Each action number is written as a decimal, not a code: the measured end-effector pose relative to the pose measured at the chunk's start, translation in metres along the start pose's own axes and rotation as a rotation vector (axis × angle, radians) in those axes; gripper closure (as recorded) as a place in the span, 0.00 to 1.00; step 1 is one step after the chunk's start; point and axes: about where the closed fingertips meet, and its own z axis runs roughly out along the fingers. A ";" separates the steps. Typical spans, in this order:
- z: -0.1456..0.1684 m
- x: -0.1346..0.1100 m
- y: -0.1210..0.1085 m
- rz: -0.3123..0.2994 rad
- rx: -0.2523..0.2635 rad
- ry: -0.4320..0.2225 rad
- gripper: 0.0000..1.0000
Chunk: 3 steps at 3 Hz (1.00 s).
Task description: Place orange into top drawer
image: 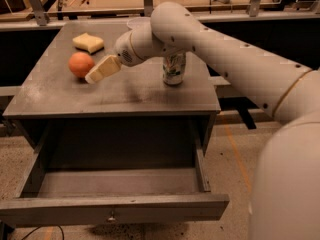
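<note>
The orange [81, 64] sits on the grey tabletop [125, 91] at the left. My gripper [98, 73] reaches in from the right; its cream fingertips are just right of the orange, almost touching it and holding nothing. The top drawer [115, 206] is pulled out wide below the tabletop, with a small knob [111, 216] on its front panel; what shows of its inside is bare.
A wavy yellow sponge [88, 42] lies behind the orange. A soda can [174, 69] stands mid-right on the tabletop, partly behind my arm [225, 59]. A workbench with tools runs along the back.
</note>
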 end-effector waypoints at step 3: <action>0.087 -0.016 -0.013 0.021 -0.062 -0.017 0.19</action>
